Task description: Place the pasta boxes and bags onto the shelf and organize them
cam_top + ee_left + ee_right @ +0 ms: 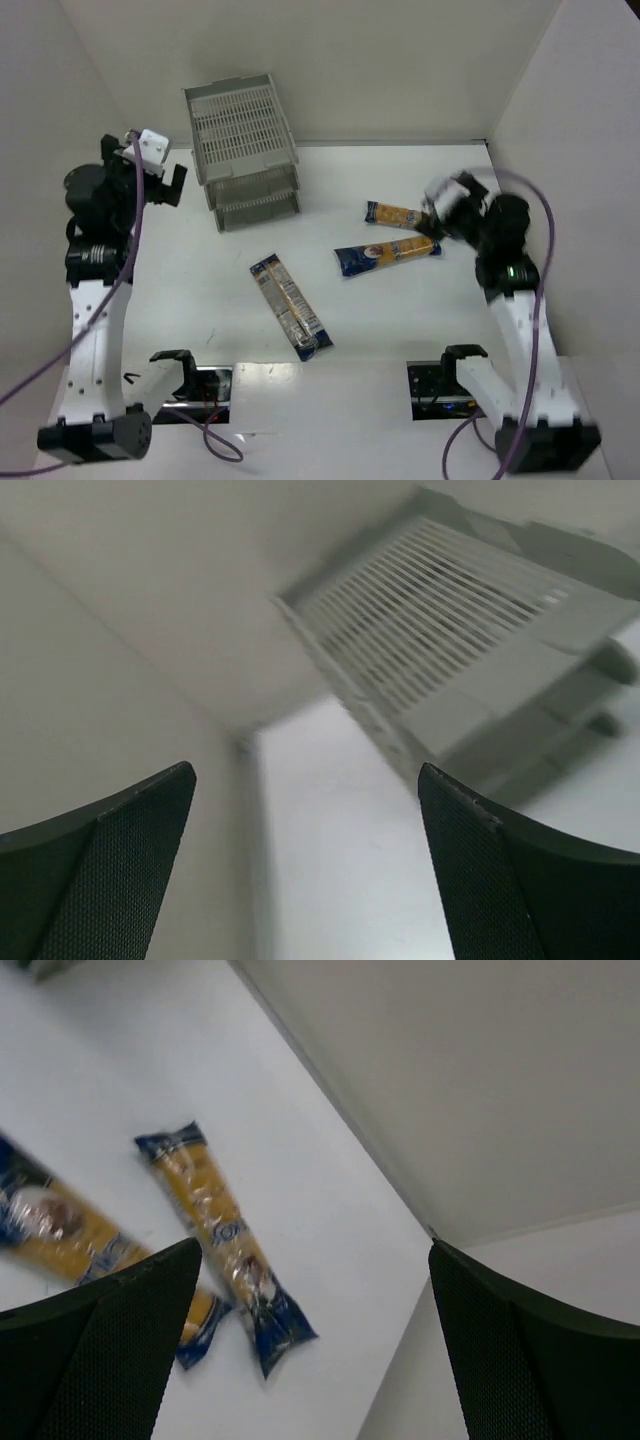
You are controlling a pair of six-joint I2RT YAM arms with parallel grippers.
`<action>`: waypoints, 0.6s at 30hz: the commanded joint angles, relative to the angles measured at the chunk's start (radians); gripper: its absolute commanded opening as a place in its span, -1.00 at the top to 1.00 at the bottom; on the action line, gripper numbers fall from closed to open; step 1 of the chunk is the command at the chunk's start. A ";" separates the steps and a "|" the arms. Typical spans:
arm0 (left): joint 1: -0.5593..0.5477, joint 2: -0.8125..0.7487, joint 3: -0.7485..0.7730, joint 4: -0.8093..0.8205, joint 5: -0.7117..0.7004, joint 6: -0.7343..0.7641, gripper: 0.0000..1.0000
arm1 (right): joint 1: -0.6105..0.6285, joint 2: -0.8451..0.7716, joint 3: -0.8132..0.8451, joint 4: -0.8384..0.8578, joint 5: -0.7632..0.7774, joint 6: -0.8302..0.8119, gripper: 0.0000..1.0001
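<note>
The light grey three-tray shelf (pixel 245 150) stands at the back left of the table, and it also shows in the left wrist view (pixel 470 650). Three pasta packages lie flat on the table: one in the middle (pixel 291 305), one to its right (pixel 388 254), one behind that (pixel 395 213). My left gripper (pixel 170 185) is open and empty, raised just left of the shelf (pixel 305 870). My right gripper (pixel 445 205) is blurred, open and empty, above the right end of the far package (pixel 220 1240). The second package (pixel 70 1235) lies beside it.
White walls enclose the table at the back, left and right; the right wall corner is close to my right gripper (pixel 315 1350). Two black mounts (pixel 185 372) (pixel 455 370) sit at the near edge beside the arm bases.
</note>
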 commanded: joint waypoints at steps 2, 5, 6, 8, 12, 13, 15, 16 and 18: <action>-0.115 0.114 -0.016 -0.245 0.103 -0.354 -0.98 | 0.279 0.449 0.265 -0.228 0.606 0.260 -0.99; -0.141 0.146 -0.119 -0.216 0.215 -0.472 -0.98 | 0.514 0.531 0.251 -0.284 0.748 0.320 -0.99; -0.141 0.146 -0.150 -0.197 0.237 -0.543 -0.98 | 0.536 0.531 0.250 -0.284 0.719 0.331 -0.99; -0.141 0.146 -0.205 -0.141 0.252 -0.606 -0.98 | 0.549 0.572 0.273 -0.304 0.655 0.345 -0.99; -0.141 0.111 -0.295 -0.114 0.222 -0.651 -0.98 | 0.549 0.700 0.322 -0.185 0.624 0.386 -0.99; -0.141 0.102 -0.321 -0.125 0.221 -0.651 -0.98 | 0.520 0.721 0.323 -0.157 0.575 0.386 -0.99; -0.141 0.073 -0.351 -0.125 0.221 -0.651 -0.98 | 0.491 0.784 0.336 -0.109 0.488 0.325 -0.99; -0.141 0.050 -0.365 -0.125 0.221 -0.651 -0.98 | 0.465 0.804 0.336 -0.109 0.378 0.276 -0.99; -0.124 0.033 -0.392 -0.125 0.211 -0.651 -0.98 | 0.443 0.859 0.336 -0.141 0.293 0.135 -0.99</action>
